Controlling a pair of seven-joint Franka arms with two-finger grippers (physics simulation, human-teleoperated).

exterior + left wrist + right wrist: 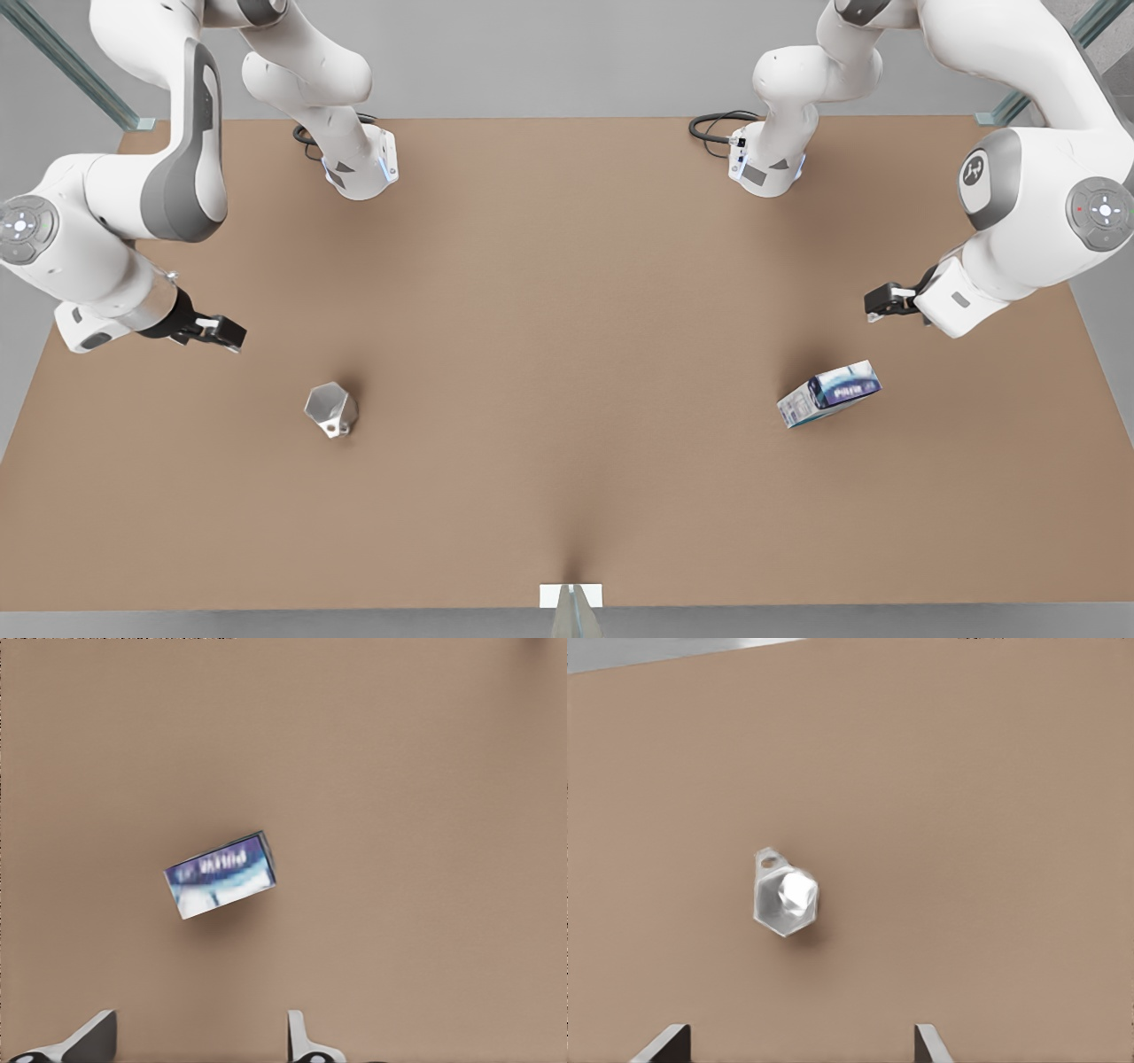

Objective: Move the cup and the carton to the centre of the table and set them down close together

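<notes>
Left wrist view, carton (220, 875) print blurred, unreadable

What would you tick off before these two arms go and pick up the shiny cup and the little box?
1. Left gripper open: ok, its fingers stand wide apart.
2. Right gripper open: ok, its fingers are spread.
3. Carton within the left gripper's sight: ok, it lies free on the table at the front view's right, turned at an angle.
4. Cup within the right gripper's sight: ok, it lies at the front view's left, nothing touching it.
5. Jaws lined up with carton's sides: cannot tell.
6. Cup and carton close together at the centre: not ok, they lie far apart.
</notes>
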